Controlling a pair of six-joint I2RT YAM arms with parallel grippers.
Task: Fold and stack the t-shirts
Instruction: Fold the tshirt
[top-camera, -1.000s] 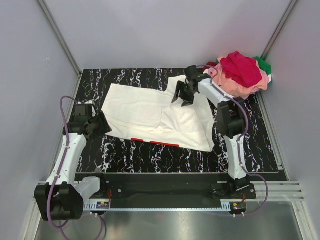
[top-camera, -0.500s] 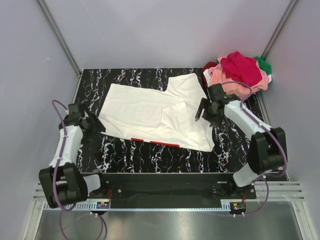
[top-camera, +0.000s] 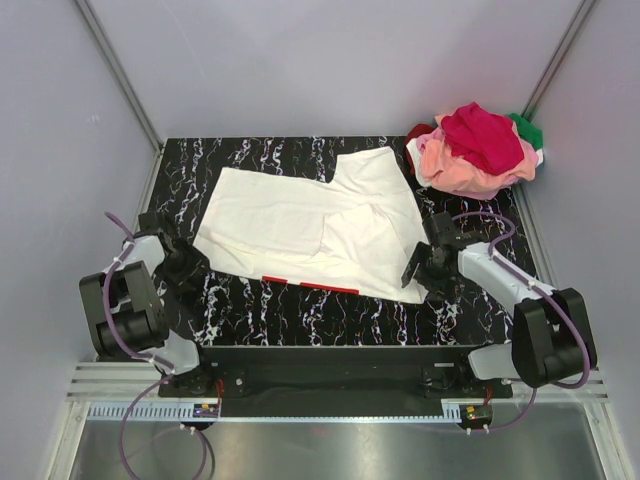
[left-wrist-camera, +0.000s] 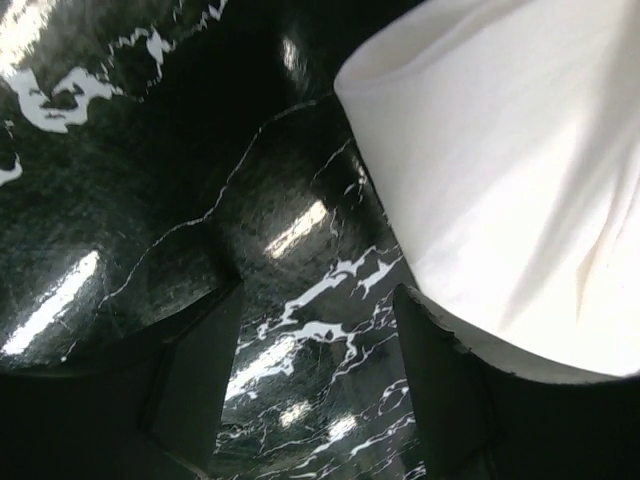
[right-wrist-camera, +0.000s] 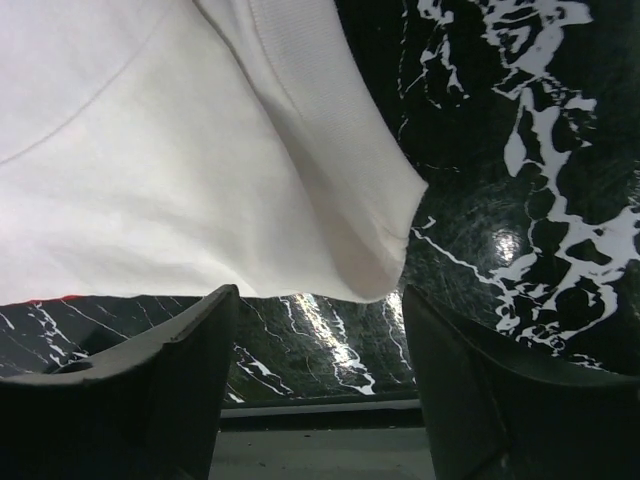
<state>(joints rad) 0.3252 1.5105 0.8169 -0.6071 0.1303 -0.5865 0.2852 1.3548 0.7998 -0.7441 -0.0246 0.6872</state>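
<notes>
Lined up on the near hem, with the first fold already made.
Your left fingers (top-camera: 192, 266) and right fingers (top-camera: 414, 272) both stand apart with nothing between them, low over the black marbled surface (top-camera: 300, 305). The flat white cloth t-shirt (top-camera: 310, 225) lies just ahead of each pair. The crumpled pink, magenta and green t-shirt heap (top-camera: 478, 148) sits well beyond the right pair. Next, I'd judge, you need to pinch both near corners together.

Black marbled table (top-camera: 300, 312), grey walls (top-camera: 330, 60)

No lettering can be read; the red strip (top-camera: 310, 284) on the white t-shirt (top-camera: 290, 220) is too small.
</notes>
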